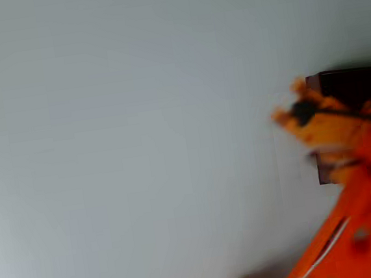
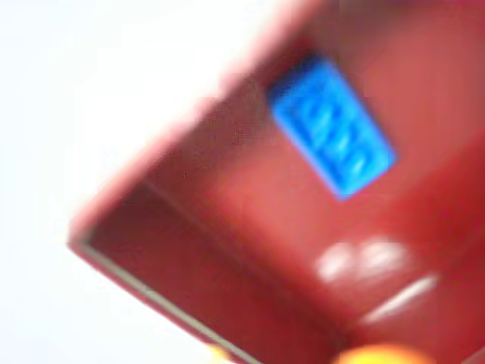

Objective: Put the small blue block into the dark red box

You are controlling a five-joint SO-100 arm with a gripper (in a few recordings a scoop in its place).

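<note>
small blue block, blurred, studded, inside dark red box.

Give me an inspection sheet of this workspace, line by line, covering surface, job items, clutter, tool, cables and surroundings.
Surface: plain white table.
Job's things: small blue block lies on the floor inside the dark red box, in the wrist view. In the overhead view the box sits at the right edge.
Clutter: nothing seen.
Tool: blurred orange tool over the box's left wall; open or shut cannot be told.
Cables: a white cable along the orange arm.
Surroundings: a dark object at the top right corner, unidentifiable.
</note>
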